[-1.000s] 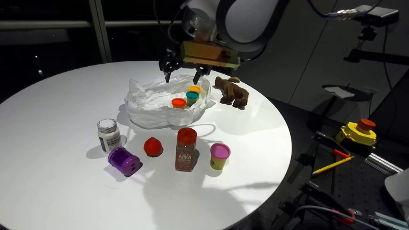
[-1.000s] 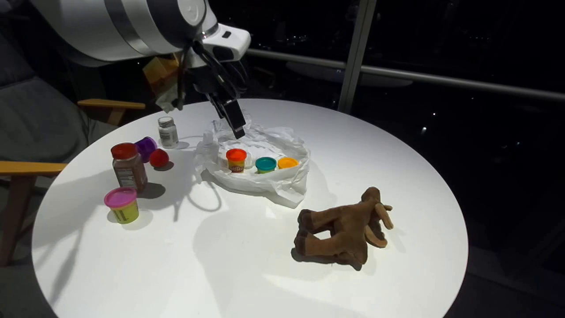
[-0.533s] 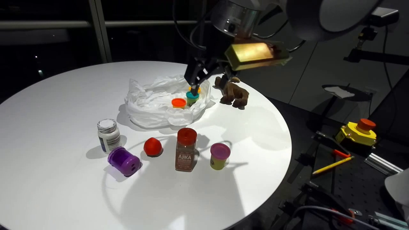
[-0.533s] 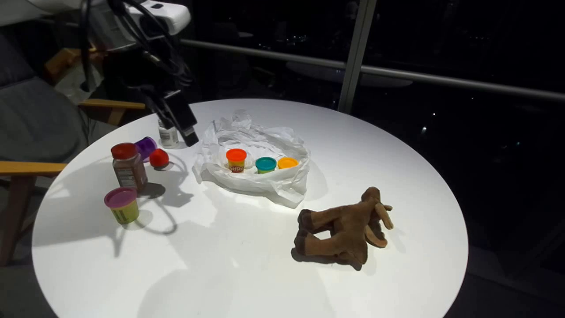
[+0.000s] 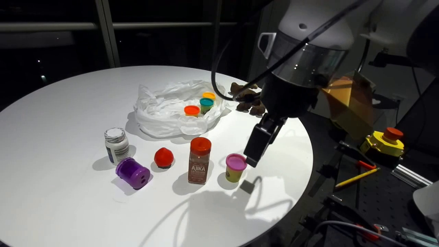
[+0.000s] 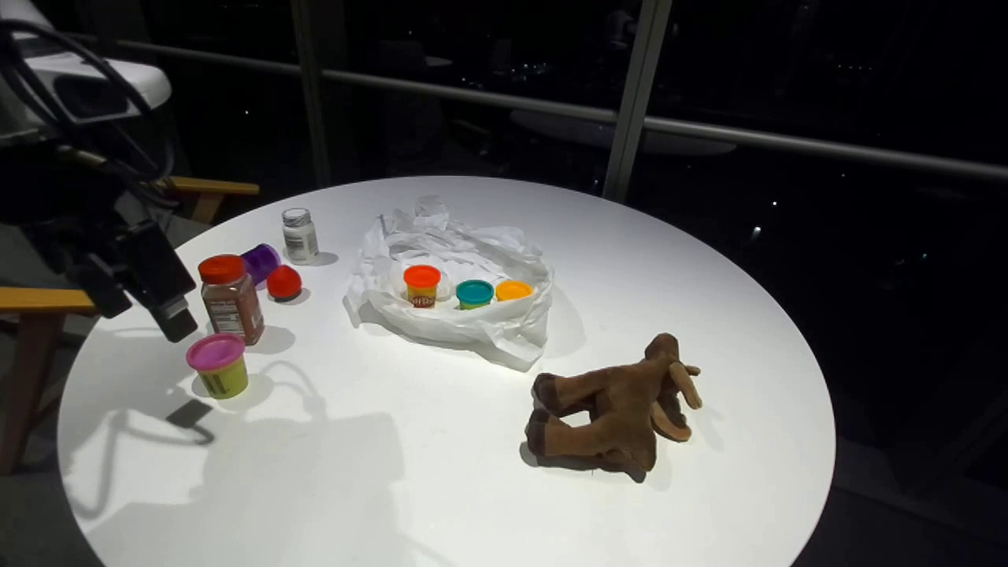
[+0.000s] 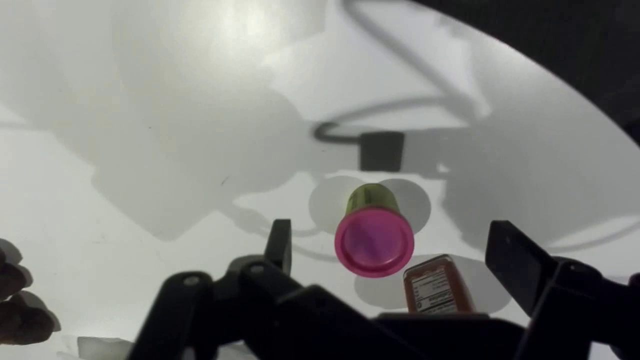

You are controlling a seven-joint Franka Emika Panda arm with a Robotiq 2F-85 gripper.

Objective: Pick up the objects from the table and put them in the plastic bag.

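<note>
The gripper [image 7: 392, 235] hangs over the table [image 6: 709, 504] near its edge, its two fingers spread wide and holding nothing. In the wrist view a pink-lidded cup [image 7: 374, 242] shows in the gap between those fingers; it stands upright on the table, with the gripper above it. Just beside this cup, also upright, is a spice jar [image 5: 198, 163] with a red lid and the word AJIKA on its label. Next along comes a red ball [image 5: 164, 157], and past that a purple container [image 5: 133, 173] lies on its side just beside an upright white bottle [image 5: 116, 147]. The plastic bag [image 5: 157, 125] spreads open and crumpled on the table. In both exterior views three cups show inside it: a red-lidded cup [image 6: 422, 287], a little apart from a teal-lidded cup [image 6: 475, 294] and a yellow-lidded cup [image 6: 514, 291], which stand close together, their lower parts partly hidden by the bag's folds. A brown toy animal [image 6: 618, 402] lies on the table outside the bag. Off the table are a chair [image 6: 47, 300] with wooden arms, a yellow box [image 5: 382, 143] with a red button, and a yellow pencil [image 5: 356, 178].
</note>
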